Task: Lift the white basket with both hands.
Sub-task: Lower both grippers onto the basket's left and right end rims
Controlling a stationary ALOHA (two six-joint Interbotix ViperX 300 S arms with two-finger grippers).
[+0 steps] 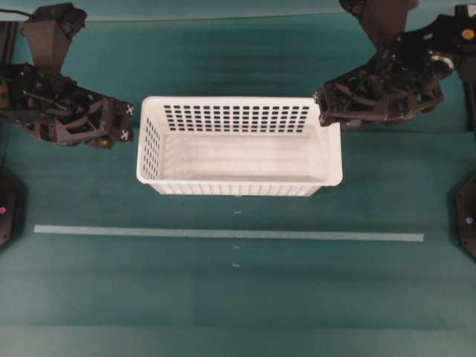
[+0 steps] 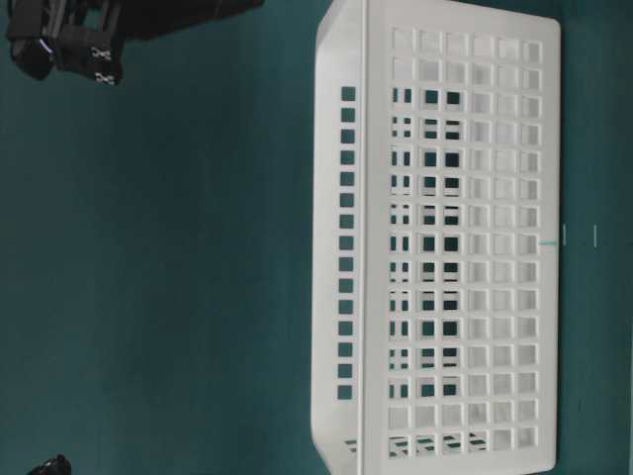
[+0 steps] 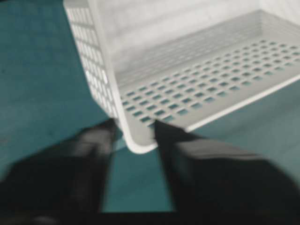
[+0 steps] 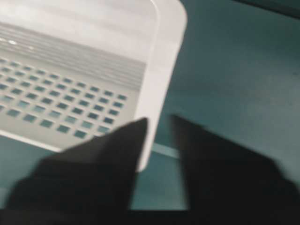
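The white basket (image 1: 238,165) stands upright on the green table, long side across the overhead view. It is empty. My left gripper (image 1: 128,123) is open just off the basket's left end wall. In the left wrist view its fingers (image 3: 101,140) stand either side of a basket corner (image 3: 140,140) without closing on it. My right gripper (image 1: 321,105) is open at the basket's back right corner. In the right wrist view the basket rim (image 4: 161,89) runs between the open jaws, close to the left finger (image 4: 126,140). The basket takes up only the right part of the table-level view (image 2: 445,237).
A pale tape line (image 1: 223,233) runs across the table in front of the basket. Black arm bases sit at the left edge (image 1: 6,208) and right edge (image 1: 467,216). The arms' upper links stand at the back corners.
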